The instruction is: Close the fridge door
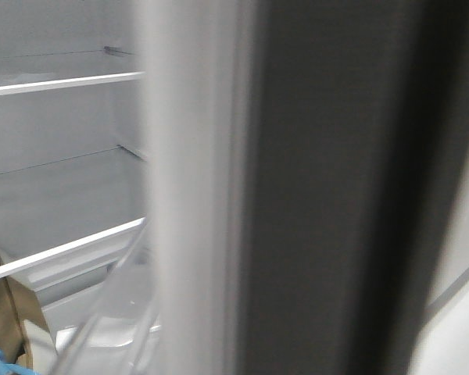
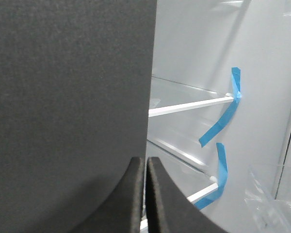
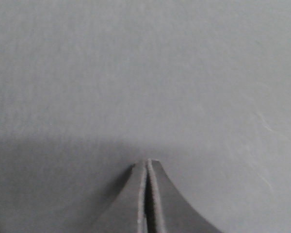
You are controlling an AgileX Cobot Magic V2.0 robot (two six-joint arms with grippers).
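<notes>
Matte dark grey skin plus a white edge fills the right half of the front view: that's the fridge door point(image 1: 320, 187), blurred and very close to the camera, still open. Left of it we see the white fridge interior point(image 1: 55, 180) with 2 shelves point(image 1: 62, 82) and a brown item point(image 1: 12, 316) at the bottom corner. No arm shows here.

Left wrist view: left gripper point(image 2: 146, 194) has its 2 fingers pinched together, holding nothing, tip just beside the dark panel edge point(image 2: 68, 107). Beyond it, white wall, glass shelves and blue tape strips point(image 2: 223, 121). We can't tell if the tip touches the panel.

Right wrist view: right gripper point(image 3: 147, 194) is also clenched and empty, nose facing a plain grey surface point(image 3: 145, 73); contact can't be confirmed, nor whether that surface is the door.

Handling, our call: rigid, hinged, fairly heavy, smooth face, so no grasp is needed. We'd push flat on the outer face near the free edge, away from the hinge. The clear bins look fragile; keep off them.
</notes>
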